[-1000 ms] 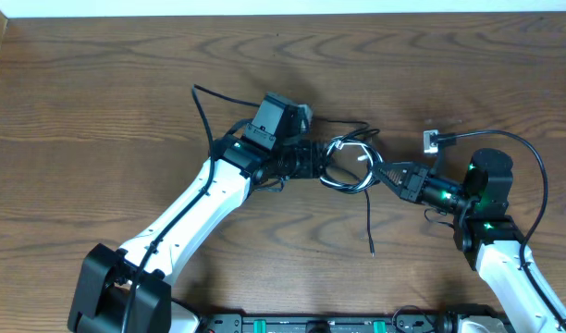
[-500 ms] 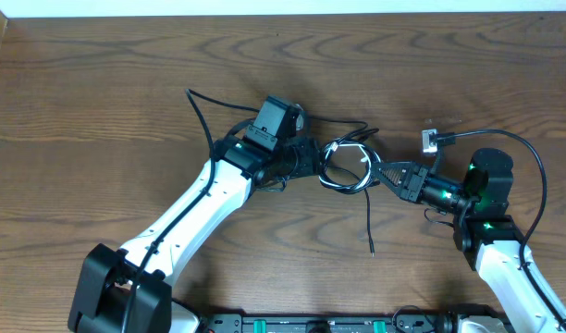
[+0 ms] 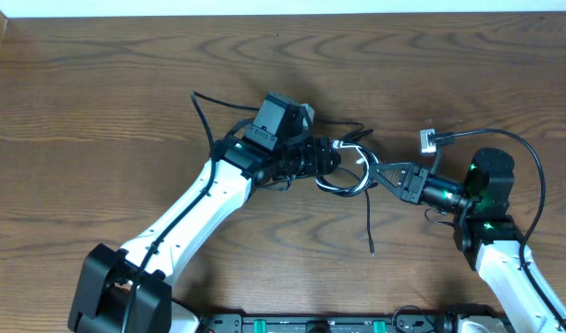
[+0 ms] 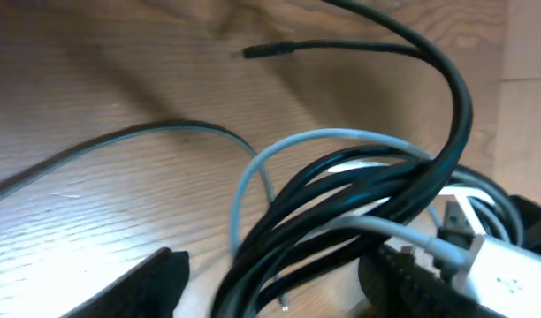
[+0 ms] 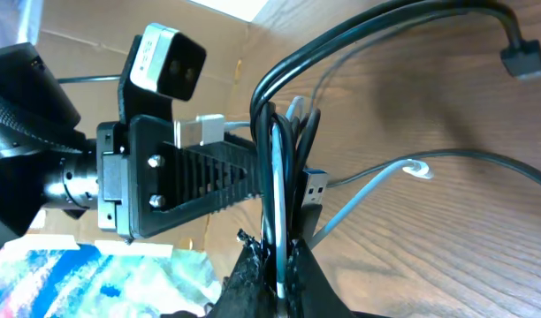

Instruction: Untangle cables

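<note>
Knot of cables (image 3: 350, 176) sits mid-bench (image 3: 98, 83), between your two arms.

Your right fingers (image 5: 246, 277) are closed hard on several strands of the knot, black and white. In the right wrist view these rise straight up out of the pinch.

Your left fingers (image 4: 145, 284) stand apart. The black-and-white coil lies in the gap between them and rests against one of them, not clamped.

A white cable (image 4: 341, 137) loops out over the wood and runs back under the black strands. A black tail (image 3: 370, 222) leaves the knot toward the arm bases and ends free on the bench. A black plug end (image 4: 269, 51) lies loose beyond the coil. A metal USB plug (image 5: 313, 187) sits just beside the pinched strands.
</note>
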`<state>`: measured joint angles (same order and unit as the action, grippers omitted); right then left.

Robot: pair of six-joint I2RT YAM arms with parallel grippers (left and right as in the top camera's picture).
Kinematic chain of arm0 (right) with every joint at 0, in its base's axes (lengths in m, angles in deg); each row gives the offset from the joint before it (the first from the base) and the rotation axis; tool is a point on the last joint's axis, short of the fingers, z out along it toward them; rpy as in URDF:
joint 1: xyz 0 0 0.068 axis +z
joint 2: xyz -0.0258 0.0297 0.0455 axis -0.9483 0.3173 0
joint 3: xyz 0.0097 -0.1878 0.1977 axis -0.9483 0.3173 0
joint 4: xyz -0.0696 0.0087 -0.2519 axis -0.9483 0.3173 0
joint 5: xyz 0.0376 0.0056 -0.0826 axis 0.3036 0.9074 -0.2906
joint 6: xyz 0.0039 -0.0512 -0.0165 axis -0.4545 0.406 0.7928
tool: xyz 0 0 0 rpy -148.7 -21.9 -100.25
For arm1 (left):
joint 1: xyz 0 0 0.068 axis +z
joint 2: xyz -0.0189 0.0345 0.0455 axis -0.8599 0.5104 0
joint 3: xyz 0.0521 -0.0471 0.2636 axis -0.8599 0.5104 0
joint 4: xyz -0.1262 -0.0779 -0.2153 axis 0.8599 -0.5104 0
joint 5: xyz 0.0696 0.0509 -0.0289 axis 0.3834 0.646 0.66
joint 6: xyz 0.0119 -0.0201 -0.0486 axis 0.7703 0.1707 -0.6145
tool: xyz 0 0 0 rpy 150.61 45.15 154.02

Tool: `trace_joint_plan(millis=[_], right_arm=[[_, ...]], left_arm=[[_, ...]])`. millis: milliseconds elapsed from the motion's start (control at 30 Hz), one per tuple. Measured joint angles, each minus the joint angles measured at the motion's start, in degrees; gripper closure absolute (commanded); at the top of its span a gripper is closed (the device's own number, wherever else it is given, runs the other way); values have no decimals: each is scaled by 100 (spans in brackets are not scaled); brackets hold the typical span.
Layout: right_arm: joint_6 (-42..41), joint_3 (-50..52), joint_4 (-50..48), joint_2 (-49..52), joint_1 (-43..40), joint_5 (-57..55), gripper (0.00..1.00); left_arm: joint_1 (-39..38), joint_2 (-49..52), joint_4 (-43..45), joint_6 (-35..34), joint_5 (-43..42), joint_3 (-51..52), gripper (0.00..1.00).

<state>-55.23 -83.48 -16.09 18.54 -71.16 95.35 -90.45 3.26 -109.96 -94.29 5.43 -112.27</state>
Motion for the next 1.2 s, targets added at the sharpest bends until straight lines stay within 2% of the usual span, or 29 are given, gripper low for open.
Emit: trace_joint_plan(millis=[67, 100, 333, 600, 767, 933, 1067, 1200], right_arm=[[-44, 0, -63, 0, -2, 42, 99], [-70, 0, -92, -2, -22, 44, 99], [74, 0, -103, 0, -48, -90, 99], [765, -4, -118, 0, 173, -697, 99], [929, -46, 160, -2, 431, -1036, 99], [1110, -96, 990, -20, 636, -1827, 99], [1217, -107, 1027, -57, 651, -2511, 99], [1287, -109, 887, -81, 680, -3010, 99]], left_arm=[[-98, 0, 57, -13, 13, 0, 89], [-131, 0, 57, -11, 46, 0, 92], [-46, 0, 155, -61, 59, 0, 92], [450, 0, 968, -1141, -715, 17, 92], [570, 0, 1283, -1650, -861, 76, 93], [553, 7, 1285, -1928, -1043, 90, 92], [553, 55, 1423, -2057, -1436, 105, 92], [560, 96, 1967, -2131, -2052, 155, 92]])
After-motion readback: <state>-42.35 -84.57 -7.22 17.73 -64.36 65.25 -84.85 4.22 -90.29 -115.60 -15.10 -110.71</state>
